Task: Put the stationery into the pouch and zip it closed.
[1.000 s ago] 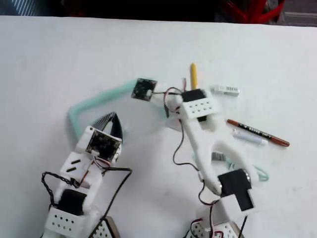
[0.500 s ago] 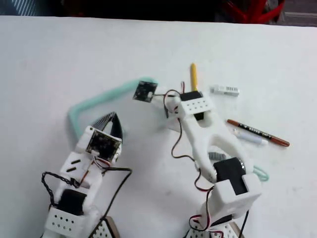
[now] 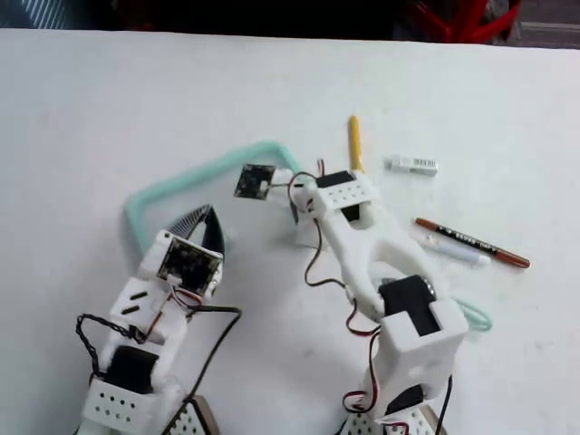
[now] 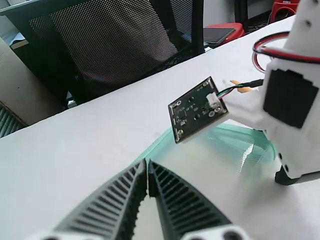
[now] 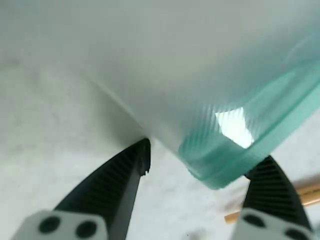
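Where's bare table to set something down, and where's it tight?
Free: table beyond and left of the pouch, and the far-right corner past the white eraser. Crowded: right of the pouch, where the yellow pencil, eraser and pens lie.

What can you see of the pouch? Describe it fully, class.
The pouch is translucent and plastic-looking, with a ribbed teal band along its edge. It lies on the table between the two arms. One teal corner sits between the fingers of the open right tool; contact is unclear. The shut left tool points at its edge. Its zip state cannot be told.
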Tool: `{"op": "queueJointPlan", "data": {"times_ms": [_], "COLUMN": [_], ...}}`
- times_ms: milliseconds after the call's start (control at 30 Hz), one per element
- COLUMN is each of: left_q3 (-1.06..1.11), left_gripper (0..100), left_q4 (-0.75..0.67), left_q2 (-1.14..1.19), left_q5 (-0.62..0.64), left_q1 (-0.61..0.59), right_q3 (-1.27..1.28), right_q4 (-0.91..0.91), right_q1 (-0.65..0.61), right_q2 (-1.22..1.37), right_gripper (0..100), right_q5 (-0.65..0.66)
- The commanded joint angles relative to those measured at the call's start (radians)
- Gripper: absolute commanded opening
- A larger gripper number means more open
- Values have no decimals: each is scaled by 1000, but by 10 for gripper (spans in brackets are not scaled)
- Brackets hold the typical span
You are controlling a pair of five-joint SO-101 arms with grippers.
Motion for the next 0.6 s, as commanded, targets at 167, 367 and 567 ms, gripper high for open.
{"op": "queueJointPlan", "data": {"times_ms": [167,367,567], "left_q3": [-2,-2,-2], "left_gripper": [25,25,25], "left_q4": [3,3,3], "left_q2": [4,4,4], "left_q5": [-9,-9,-9], "left_q1": [2,2,2], "right_q3": [-41,-41,-41], "right_q4": [-12,-12,-38], "right_q1": [-30,-36,-35], "right_q2": [-4,-4,-5], "right_gripper": [286,215,91], "right_q5": [-61,-69,-69]}}
